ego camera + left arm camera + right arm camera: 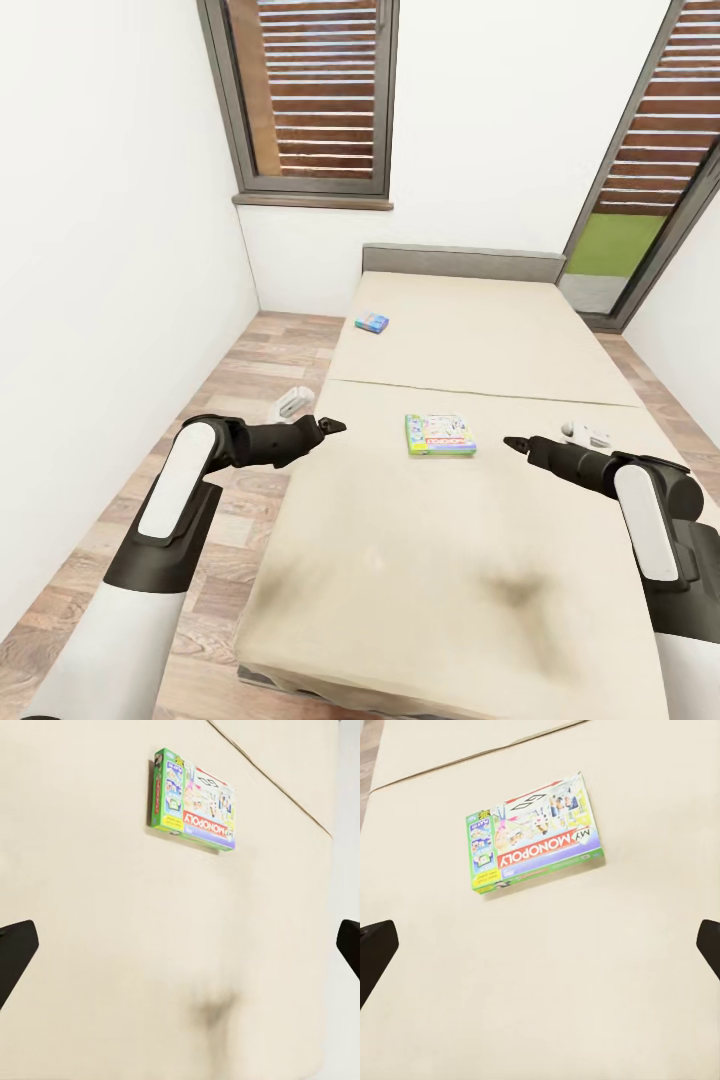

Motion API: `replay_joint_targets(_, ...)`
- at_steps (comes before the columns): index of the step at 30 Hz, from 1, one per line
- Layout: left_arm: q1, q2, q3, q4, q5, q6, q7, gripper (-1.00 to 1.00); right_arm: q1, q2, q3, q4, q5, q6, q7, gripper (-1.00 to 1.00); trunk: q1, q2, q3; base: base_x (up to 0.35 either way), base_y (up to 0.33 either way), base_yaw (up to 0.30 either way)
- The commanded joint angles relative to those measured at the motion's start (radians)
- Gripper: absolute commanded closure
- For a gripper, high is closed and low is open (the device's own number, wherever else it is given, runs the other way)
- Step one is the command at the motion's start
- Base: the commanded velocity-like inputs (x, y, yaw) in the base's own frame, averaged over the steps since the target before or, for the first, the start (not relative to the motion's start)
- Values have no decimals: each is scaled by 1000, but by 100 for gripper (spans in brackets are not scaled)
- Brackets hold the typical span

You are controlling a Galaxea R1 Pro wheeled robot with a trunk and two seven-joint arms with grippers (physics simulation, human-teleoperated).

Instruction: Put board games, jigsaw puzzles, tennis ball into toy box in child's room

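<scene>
Two board games lie on the beige bed (560,370). The green-edged "MY MONOPOLY" box (440,435) (193,799) (536,832) sits flat on the near mattress section, between my two arms. A smaller light-blue box (371,322) rests on the far section near its left edge. My left gripper (335,425) (180,952) hovers open at the bed's left edge, left of the Monopoly box. My right gripper (512,443) (540,949) is open just right of the box. Neither touches it. The table, toy box, jigsaw puzzles and tennis ball are out of view.
A grey headboard (462,262) backs the bed against the white wall, under a slatted window (312,95). A small white part of my left wrist shows against the wood floor left of the bed, and a white part of my right wrist shows against the mattress. A glazed door (640,200) stands at the right.
</scene>
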Motion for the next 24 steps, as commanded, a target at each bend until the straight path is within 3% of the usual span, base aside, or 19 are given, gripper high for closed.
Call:
replay_joint_targets(1,-1,0,0,-1,9,2,10,-100,-1,0,-1,-1,-5,4,-4,-100,0,0,-1,0,0,0)
replay_joint_targets(17,-1,0,0,-1,9,2,10,-100,-1,0,-1,-1,-5,4,-4,-100,0,0,-1,0,0,0)
replay_joint_targets(24,-6,11,3,0,12,9,11,-100,-2,0,5,3,-6,1,-43,-100,0,0,-1,0,0,0)
